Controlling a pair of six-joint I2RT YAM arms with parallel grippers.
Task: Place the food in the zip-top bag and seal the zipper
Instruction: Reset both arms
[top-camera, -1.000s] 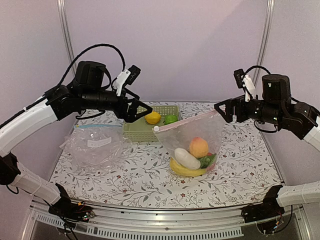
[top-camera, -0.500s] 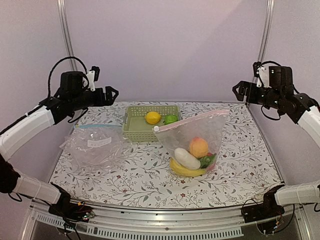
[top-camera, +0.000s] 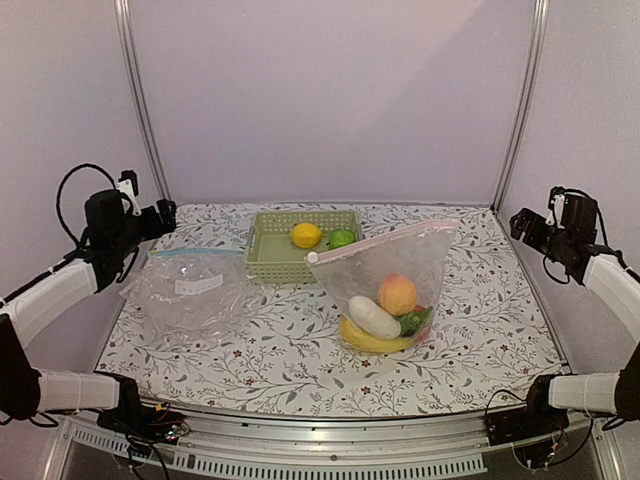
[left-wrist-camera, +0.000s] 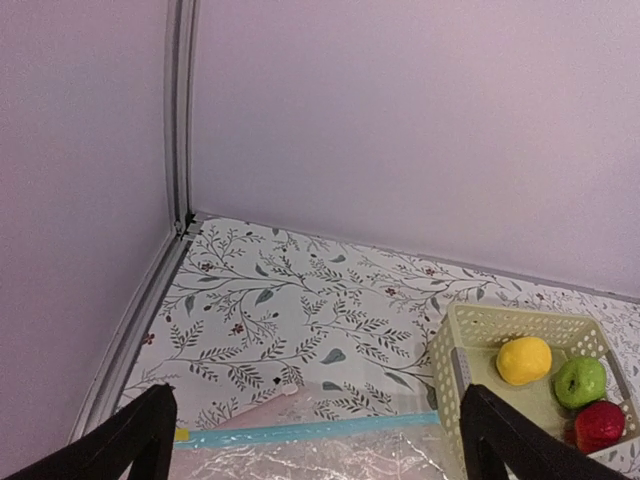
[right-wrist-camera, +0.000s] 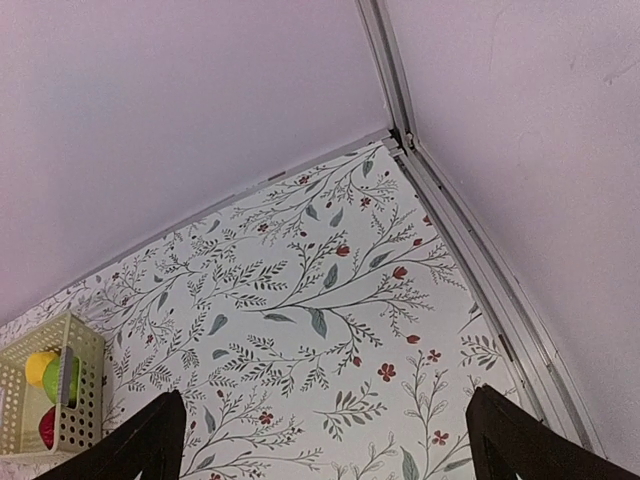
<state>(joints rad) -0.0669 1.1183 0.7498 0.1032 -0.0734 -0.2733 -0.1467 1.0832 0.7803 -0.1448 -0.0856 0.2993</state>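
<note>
1. L gripper (left-wrist-camera: 315, 398): jaws wide apart, nothing held. Hangs high by the left edge of the table (top-camera: 280, 350).
2. R gripper (right-wrist-camera: 325, 393): also wide open and empty, high by the right edge.
3. Below-fwd of L: blue-strip bag (top-camera: 188, 288), not the target. Beyond it, fwd-right: green basket (top-camera: 270, 265) w/ lemon (left-wrist-camera: 523, 360), green fruit (left-wrist-camera: 580, 381), red apple (left-wrist-camera: 599, 425).
4. Zip-top bag (top-camera: 425, 255): well apart from both grippers, between them, nearer R. Props upright, mouth up. Holds peach (top-camera: 397, 294), white oblong piece (top-camera: 373, 316), banana (top-camera: 375, 345), leafy greens.
5. Zipper (top-camera: 390, 238): pink strip along the top, slider (top-camera: 312, 257) at the basket-side end. Shut or not: cannot tell.
6. Step in hand (est.): draw both arms back, away from the filled bag.
7. Room: open table fwd of R. Walls and corner post (top-camera: 137, 110) sit close behind. L path crosses the blue-strip bag, so pass over it.
</note>
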